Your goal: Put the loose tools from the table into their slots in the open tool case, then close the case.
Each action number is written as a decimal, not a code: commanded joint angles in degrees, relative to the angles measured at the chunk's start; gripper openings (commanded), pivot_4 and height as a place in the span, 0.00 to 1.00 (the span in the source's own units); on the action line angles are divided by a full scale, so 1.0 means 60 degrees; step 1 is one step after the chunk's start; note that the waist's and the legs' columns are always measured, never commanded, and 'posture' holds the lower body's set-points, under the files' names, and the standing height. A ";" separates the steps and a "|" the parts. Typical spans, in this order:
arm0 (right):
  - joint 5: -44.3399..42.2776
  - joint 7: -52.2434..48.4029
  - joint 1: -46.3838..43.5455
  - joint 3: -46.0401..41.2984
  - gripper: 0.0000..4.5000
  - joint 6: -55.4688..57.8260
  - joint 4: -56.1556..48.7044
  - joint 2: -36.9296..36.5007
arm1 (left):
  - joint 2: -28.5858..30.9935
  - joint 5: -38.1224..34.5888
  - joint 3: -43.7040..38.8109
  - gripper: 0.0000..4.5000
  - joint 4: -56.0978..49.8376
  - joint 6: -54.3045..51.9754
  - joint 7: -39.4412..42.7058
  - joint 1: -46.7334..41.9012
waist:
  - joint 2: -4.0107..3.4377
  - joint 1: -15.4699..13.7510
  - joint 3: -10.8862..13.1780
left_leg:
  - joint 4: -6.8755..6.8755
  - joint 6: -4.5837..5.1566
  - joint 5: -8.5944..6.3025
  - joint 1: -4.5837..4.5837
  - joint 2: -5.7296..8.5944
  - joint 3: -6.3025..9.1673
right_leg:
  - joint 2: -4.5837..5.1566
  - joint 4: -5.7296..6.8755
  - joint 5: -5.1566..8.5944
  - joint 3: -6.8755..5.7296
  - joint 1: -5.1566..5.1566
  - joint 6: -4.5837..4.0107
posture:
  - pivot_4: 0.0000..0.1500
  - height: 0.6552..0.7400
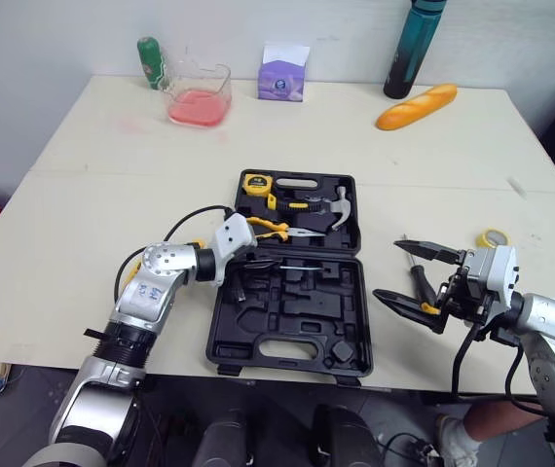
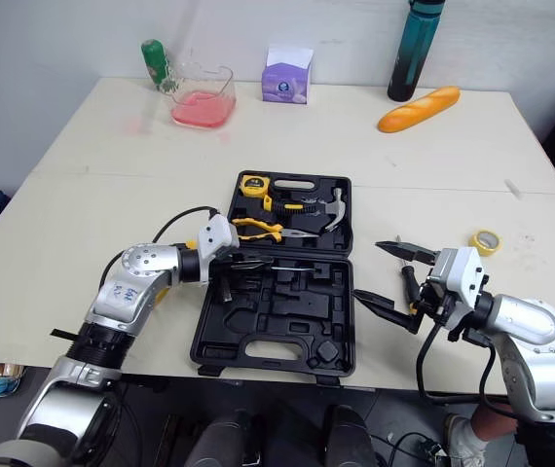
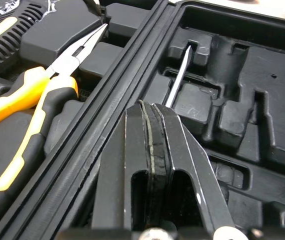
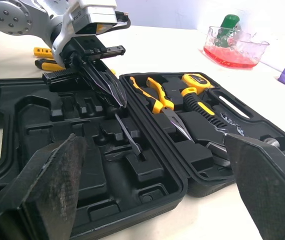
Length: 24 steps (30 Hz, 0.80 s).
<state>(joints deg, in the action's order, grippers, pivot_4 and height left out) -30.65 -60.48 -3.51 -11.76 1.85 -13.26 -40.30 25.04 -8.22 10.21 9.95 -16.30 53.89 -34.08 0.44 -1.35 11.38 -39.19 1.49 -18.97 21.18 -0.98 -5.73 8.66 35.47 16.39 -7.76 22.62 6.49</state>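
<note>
The left tool (image 3: 151, 106) is clenched empty beside the end of the screwdriver (image 3: 179, 75), whose thin shaft lies in the front half of the open tool case (image 1: 287, 347). The right tool (image 1: 388, 269) is released, its fingers wide apart, above the bench (image 1: 83, 214) just right of the case.

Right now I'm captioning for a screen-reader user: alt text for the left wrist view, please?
The left gripper, jaws shut and empty, is over a screwdriver with its shaft in a moulded slot of the black tool case; yellow-handled pliers sit in the other half.
</note>
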 commanded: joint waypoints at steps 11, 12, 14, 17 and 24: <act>-0.0029 0.0053 0.0276 -0.0296 1.00 -0.0226 -0.0279 -0.0008 | 0.0401 0.1161 0.1503 0.03 0.0666 -0.1406 -0.0179 0.0401 | -0.0003 0.0002 -0.0169 | 0.0004 -0.0001 -0.0013 -0.0028 -0.0006 0.0001 | -0.0002 -0.0008 0.0000 0.0001 -0.0025 -0.0001 | 1.00 1.00; -0.0025 0.0053 0.0291 -0.0298 1.00 -0.0251 -0.0265 -0.0001 | 0.0411 0.1268 0.1628 0.03 0.0658 -0.1471 -0.0244 0.0435 | -0.0009 0.0002 -0.0206 | 0.0005 0.0000 -0.0017 -0.0029 -0.0008 0.0002 | -0.0003 -0.0013 0.0000 0.0000 -0.0028 -0.0001 | 1.00 1.00; -0.0021 0.0067 0.0299 -0.0299 1.00 -0.0300 -0.0219 0.0032 | 0.0388 0.1395 0.1829 0.03 0.0669 -0.1579 -0.0353 0.0523 | -0.0017 0.0002 -0.0260 | 0.0005 0.0005 -0.0028 -0.0049 -0.0011 0.0001 | -0.0003 -0.0025 0.0001 0.0002 -0.0047 -0.0001 | 1.00 1.00; -0.0002 0.0035 0.0292 -0.0298 1.00 -0.0378 -0.0108 0.0052 | 0.0290 0.1292 0.1759 0.03 0.0605 -0.1607 -0.0557 0.0580 | -0.0061 0.0004 -0.0299 | 0.0023 0.0014 -0.0070 -0.0160 -0.0029 0.0001 | -0.0013 -0.0109 0.0004 0.0001 -0.0165 -0.0005 | 1.00 1.00; -0.0002 0.0028 0.0139 -0.0314 1.00 -0.0478 0.0264 0.0088 | 0.0316 0.0736 0.0952 0.03 0.0210 -0.0145 -0.0520 0.0548 | -0.0090 0.0004 -0.0330 | 0.0020 0.0003 -0.0112 -0.0175 -0.0048 0.0004 | -0.0016 -0.0135 0.0007 0.0045 -0.0189 -0.0011 | 1.00 1.00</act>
<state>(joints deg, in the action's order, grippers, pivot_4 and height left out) -30.30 -60.50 -2.06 -11.77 -0.03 -11.56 -40.00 26.22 -5.15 14.66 9.17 -17.99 50.45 -33.36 -0.10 -1.32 9.40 -39.07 1.51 -19.64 20.14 -1.28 -5.71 8.57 34.65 16.44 -7.49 21.50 6.42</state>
